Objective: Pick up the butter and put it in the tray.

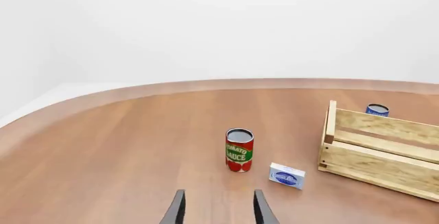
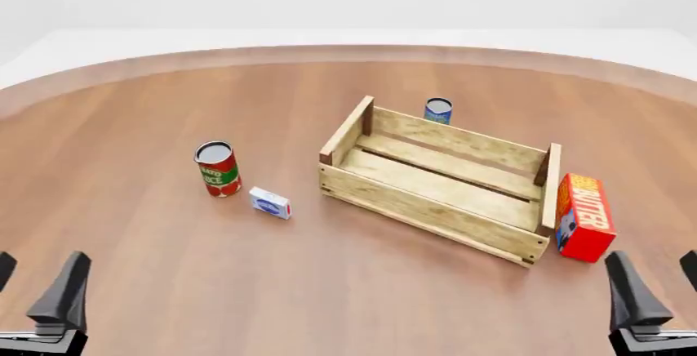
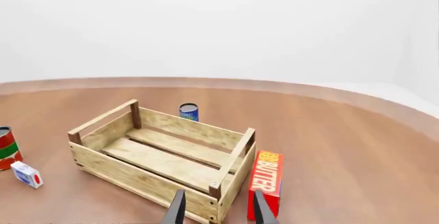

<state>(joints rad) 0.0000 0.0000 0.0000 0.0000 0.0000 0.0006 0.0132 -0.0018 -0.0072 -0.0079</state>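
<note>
The butter (image 2: 583, 217), a red and orange carton with white lettering, stands upright on the table just outside the right end board of the wooden slat tray (image 2: 425, 205). Nothing lies inside the tray. My right gripper (image 2: 659, 282) hovers open at the near right, a little nearer than the butter and apart from it. In the right wrist view the butter (image 3: 266, 180) stands beside the tray's end (image 3: 137, 175), straight ahead of the open right gripper (image 3: 219, 211). My left gripper (image 2: 38, 287) is open at the near left, holding nothing; the left wrist view also shows that gripper (image 1: 219, 211) open.
A tomato sauce can (image 2: 218, 168) and a small white-and-blue box (image 2: 270, 203) stand left of the tray. A blue can (image 2: 438, 111) stands behind the tray's far wall. The round table's edge curves along the back.
</note>
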